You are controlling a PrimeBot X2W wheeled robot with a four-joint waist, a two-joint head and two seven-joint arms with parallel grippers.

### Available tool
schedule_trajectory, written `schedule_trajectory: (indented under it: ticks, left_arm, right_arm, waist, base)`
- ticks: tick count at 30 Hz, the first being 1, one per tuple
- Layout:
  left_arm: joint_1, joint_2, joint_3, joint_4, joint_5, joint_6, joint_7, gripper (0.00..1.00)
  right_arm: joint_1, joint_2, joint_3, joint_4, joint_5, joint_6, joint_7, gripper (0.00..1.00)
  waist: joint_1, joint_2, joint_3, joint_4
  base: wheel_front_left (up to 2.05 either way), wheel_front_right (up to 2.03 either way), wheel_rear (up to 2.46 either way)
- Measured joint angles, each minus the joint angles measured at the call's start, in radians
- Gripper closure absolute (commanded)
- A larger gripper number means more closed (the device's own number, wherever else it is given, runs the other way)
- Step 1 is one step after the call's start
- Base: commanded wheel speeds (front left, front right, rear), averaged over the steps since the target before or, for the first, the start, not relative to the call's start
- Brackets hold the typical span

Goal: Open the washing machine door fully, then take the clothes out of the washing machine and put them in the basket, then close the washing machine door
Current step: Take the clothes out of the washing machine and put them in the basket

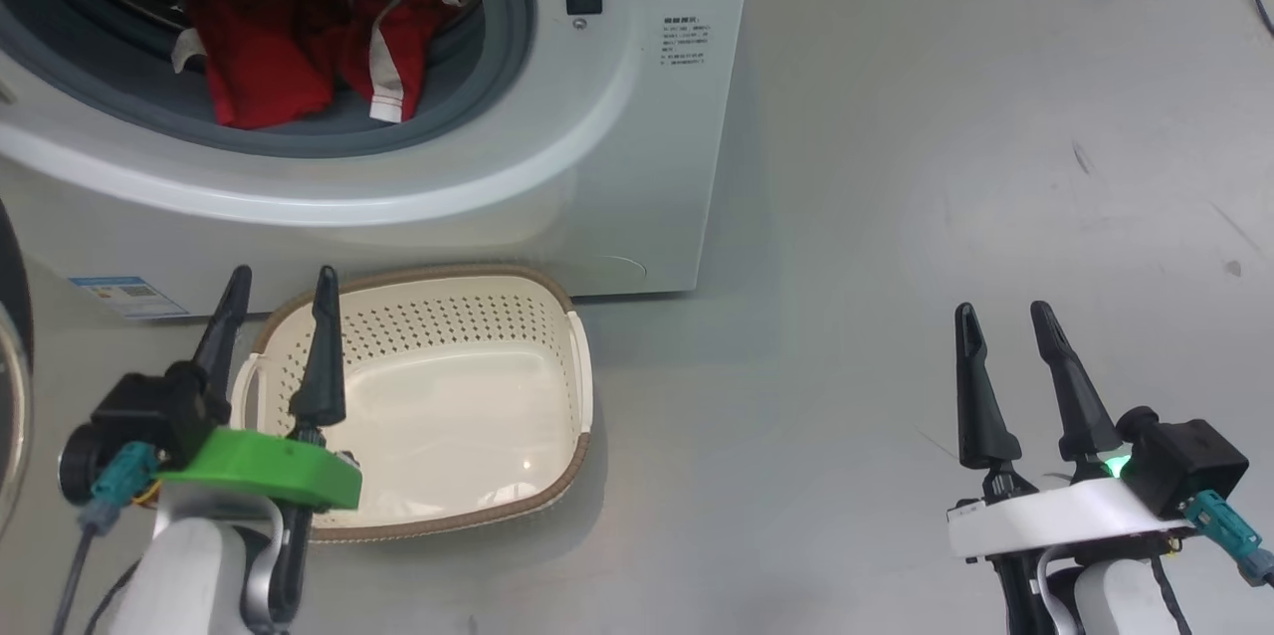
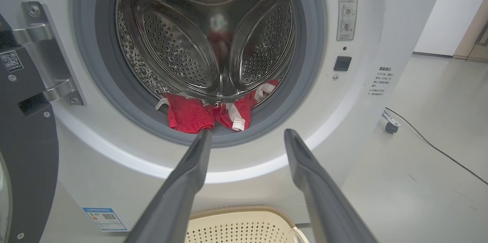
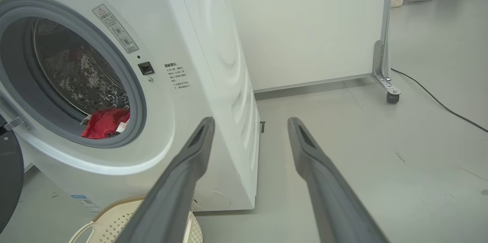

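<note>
The white washing machine [image 1: 597,167] stands with its mouth uncovered. Its black-rimmed door [image 2: 26,167] is swung out to the left. Red clothes [image 1: 299,38] with white trim lie at the front of the steel drum [image 2: 198,41], partly on the grey seal; they also show as the clothes [image 2: 206,111] and the clothes [image 3: 105,123]. The cream basket [image 1: 557,456] sits empty on the floor below the mouth. My left gripper [image 1: 282,285] hangs open over the basket's left edge, aimed at the drum. My right gripper [image 1: 1003,318] is open over bare floor to the right.
Grey floor [image 1: 946,217] spreads to the right of the machine. A white panel on a castor [image 3: 392,96] stands behind, with a black cable [image 3: 438,102] running across the floor. Cardboard boxes and a bin sit far back.
</note>
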Motion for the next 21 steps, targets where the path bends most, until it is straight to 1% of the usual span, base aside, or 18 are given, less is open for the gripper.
schedule_trajectory:
  ticks: [4, 6, 9, 12, 15, 17, 21]
  left_arm:
    - [-0.074, 0.019, 0.019, 0.0, 0.0, 0.007, 0.028, 0.0]
    - [-0.109, 0.03, 0.028, 0.0, 0.001, 0.012, 0.04, 0.0]
    - [-0.159, 0.054, 0.048, 0.0, 0.008, 0.023, 0.061, 0.0]
    - [-0.209, 0.078, 0.06, 0.001, 0.015, 0.034, 0.092, 0.0]
    - [-0.262, 0.086, 0.073, 0.011, 0.015, 0.042, 0.121, 0.0]
    - [-0.279, 0.089, 0.077, 0.017, 0.015, 0.044, 0.131, 0.0]
    - [-0.342, 0.114, 0.087, 0.049, 0.015, 0.056, 0.176, 0.0]
  right_arm:
    - [-0.033, 0.0, -0.002, -0.011, 0.008, 0.0, 0.0, 0.0]
    - [-0.049, 0.001, -0.022, -0.023, 0.057, -0.002, 0.0, 0.0]
    - [-0.08, -0.001, -0.051, -0.041, 0.124, -0.018, 0.0, 0.0]
    - [-0.093, -0.003, -0.034, -0.037, 0.114, -0.017, 0.0, 0.0]
    - [-0.111, 0.0, -0.012, -0.033, 0.103, -0.012, 0.0, 0.0]
    - [-0.122, -0.001, -0.01, -0.033, 0.104, -0.01, 0.0, 0.0]
    - [-0.165, -0.001, -0.009, -0.038, 0.105, -0.01, 0.0, 0.0]
  waist:
    - [0.0, 0.0, 0.048, -0.028]
    - [0.0, 0.0, 0.07, -0.045]
    - [0.0, 0.0, 0.098, -0.08]
    - [0.0, 0.0, 0.125, -0.118]
    - [0.0, 0.0, 0.153, -0.156]
    - [0.0, 0.0, 0.163, -0.168]
    - [0.0, 0.0, 0.203, -0.214]
  base:
    - [0.0, 0.0, 0.0]
    - [0.0, 0.0, 0.0]
    - [0.0, 0.0, 0.0]
    - [0.0, 0.0, 0.0]
    - [0.0, 0.0, 0.0]
    - [0.0, 0.0, 0.0]
    - [0.0, 0.0, 0.0]
